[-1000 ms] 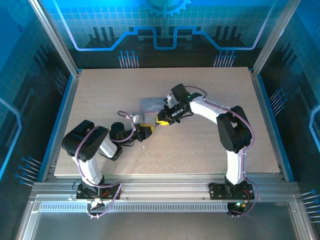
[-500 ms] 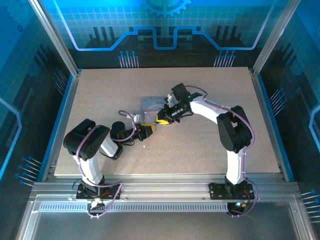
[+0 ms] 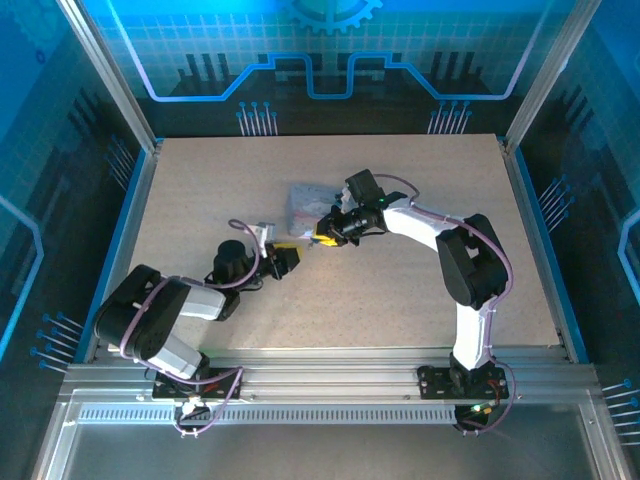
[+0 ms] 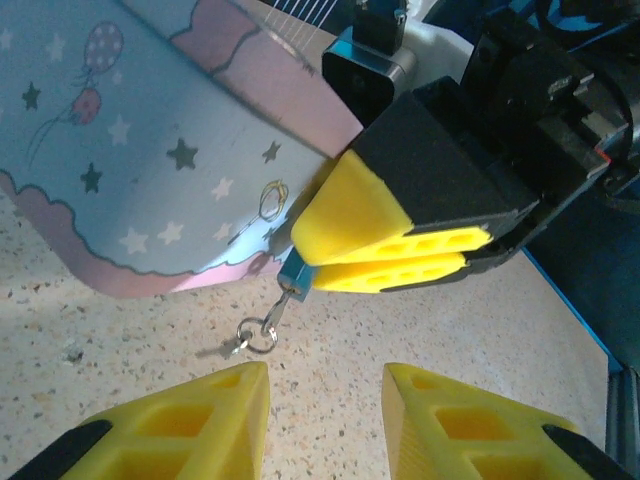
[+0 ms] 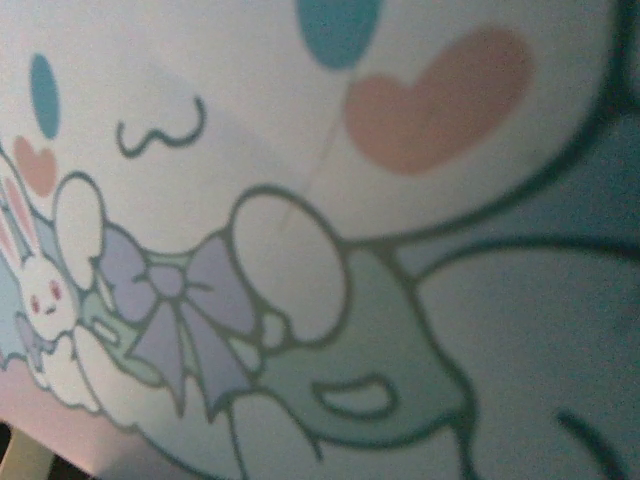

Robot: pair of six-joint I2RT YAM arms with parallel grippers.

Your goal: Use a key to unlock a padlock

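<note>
left claw (image 4: pixel 325 390): fingers spread apart, nothing between them | right claw (image 4: pixel 318 262): tips clamped on padlock (image 4: pixel 293 275), just beside tin (image 4: pixel 150 150) | key (image 4: pixel 231 347): on ring (image 4: pixel 262 335) hanging under padlock, just ahead of left claw's fingertips

Bright blue-tinted light, right wrist view blurred
</note>
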